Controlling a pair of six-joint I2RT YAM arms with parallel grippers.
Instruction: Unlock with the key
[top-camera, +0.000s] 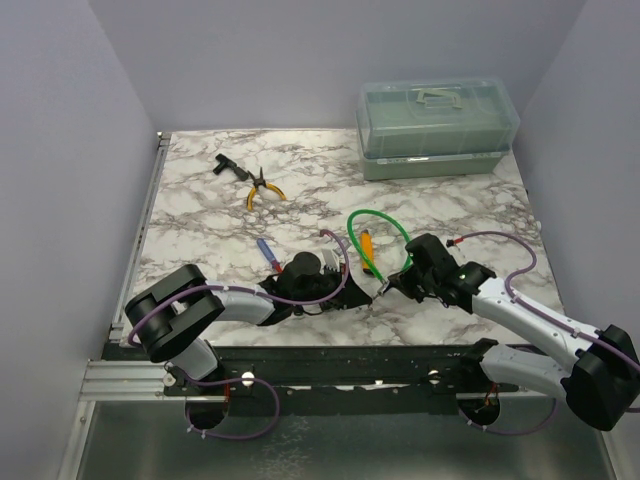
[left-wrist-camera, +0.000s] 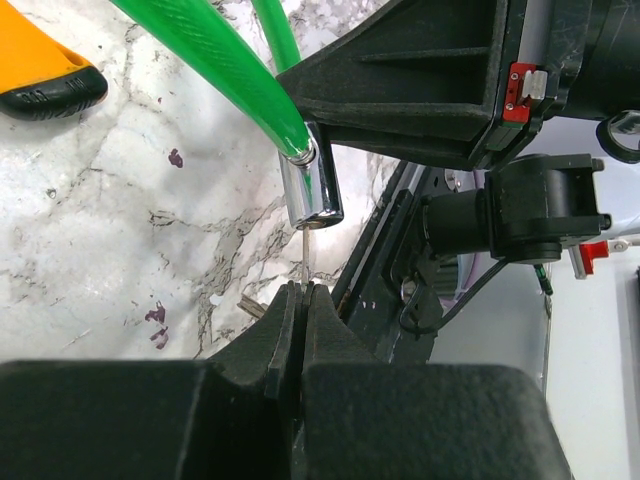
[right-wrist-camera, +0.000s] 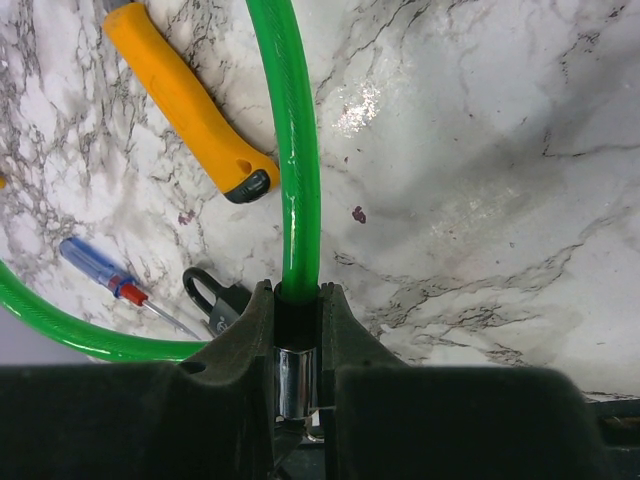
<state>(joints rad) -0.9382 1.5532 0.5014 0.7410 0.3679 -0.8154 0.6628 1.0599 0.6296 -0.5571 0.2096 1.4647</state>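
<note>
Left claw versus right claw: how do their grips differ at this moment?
The left claw pinches the tiny silver key, its fingers almost touching. The right claw clamps the much thicker green cable at its chrome lock barrel, fingers set wider. The left claw's key points at the barrel, whereas the right claw holds that barrel. Both are shut on something.

In left wrist view the key (left-wrist-camera: 305, 255) shows only as a thin edge, the rest hidden inside left tool (left-wrist-camera: 300, 295). The black padlock (right-wrist-camera: 222, 303) is partly hidden behind right tool (right-wrist-camera: 297, 295), and green cable (right-wrist-camera: 295, 150) it grips is cut off at pic's top edge.
</note>
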